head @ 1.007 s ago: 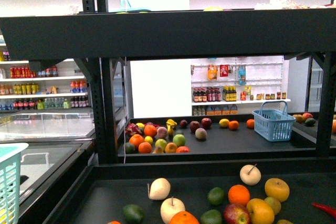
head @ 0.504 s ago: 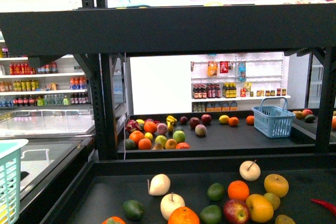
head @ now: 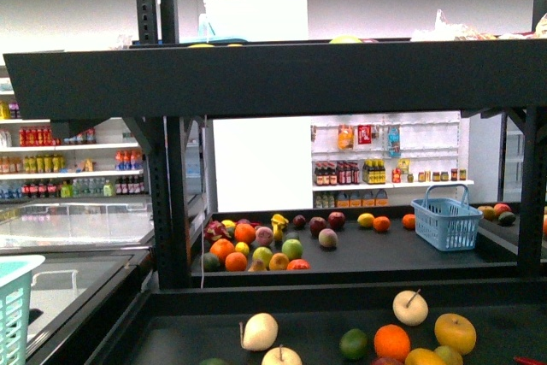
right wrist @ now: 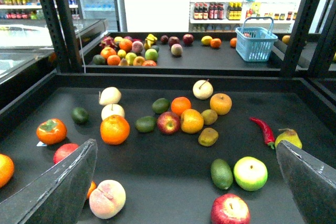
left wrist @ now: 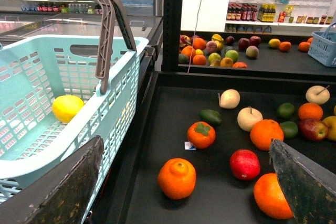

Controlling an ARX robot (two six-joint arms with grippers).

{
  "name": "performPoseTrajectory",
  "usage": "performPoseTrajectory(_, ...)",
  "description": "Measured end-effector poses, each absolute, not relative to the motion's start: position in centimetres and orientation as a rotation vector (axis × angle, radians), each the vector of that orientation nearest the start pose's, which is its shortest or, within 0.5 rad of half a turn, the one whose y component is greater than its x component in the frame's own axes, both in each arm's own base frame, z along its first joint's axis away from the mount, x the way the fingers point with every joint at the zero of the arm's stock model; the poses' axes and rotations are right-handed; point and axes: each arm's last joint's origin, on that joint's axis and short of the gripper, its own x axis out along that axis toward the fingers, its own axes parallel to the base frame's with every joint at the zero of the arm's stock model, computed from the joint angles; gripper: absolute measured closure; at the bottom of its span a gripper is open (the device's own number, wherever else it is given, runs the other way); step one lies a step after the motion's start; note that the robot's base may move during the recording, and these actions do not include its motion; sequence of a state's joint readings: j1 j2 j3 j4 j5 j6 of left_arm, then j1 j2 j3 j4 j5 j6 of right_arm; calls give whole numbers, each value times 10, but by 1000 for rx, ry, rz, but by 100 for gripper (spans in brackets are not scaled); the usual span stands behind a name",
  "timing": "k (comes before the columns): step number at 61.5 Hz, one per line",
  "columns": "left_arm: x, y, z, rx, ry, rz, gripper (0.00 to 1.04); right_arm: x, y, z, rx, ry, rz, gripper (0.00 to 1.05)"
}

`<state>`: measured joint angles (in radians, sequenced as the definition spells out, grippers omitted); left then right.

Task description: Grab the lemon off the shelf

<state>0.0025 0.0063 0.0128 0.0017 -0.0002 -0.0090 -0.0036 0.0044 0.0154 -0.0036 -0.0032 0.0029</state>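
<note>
The shelf [head: 273,79] is a black metal rack with dark trays. Its near tray [right wrist: 157,177] holds many loose fruits. A bright yellow oval fruit that looks like the lemon [left wrist: 67,107] lies inside the teal basket [left wrist: 31,72] beside the tray, in the left wrist view. No other plain yellow lemon shows on the near tray; the yellow-orange fruits [right wrist: 192,120] there are rounder. My left gripper [left wrist: 185,148] is open and empty above oranges at the tray's [left wrist: 168,114] left end. My right gripper [right wrist: 185,145] is open and empty above the tray's middle. Neither gripper shows in the front view.
On the near tray lie oranges [right wrist: 115,129], a persimmon [left wrist: 201,134], apples [right wrist: 250,173], limes [right wrist: 221,173], a red chilli [right wrist: 262,130] and a peach [right wrist: 107,199]. A farther tray holds more fruit [head: 256,245] and a blue basket [head: 446,222]. White shelves with bottles [head: 376,160] stand behind.
In the front view the near tray's fruits have slid down towards the lower edge, and more of the rack's top shows: the view has risen.
</note>
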Motion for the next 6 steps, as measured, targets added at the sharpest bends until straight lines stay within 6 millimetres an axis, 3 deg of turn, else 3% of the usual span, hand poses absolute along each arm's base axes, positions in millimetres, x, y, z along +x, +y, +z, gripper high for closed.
performPoseTrajectory(6,97,0,168,-9,-8,3,8,97,0,168,3,-7,0,2)
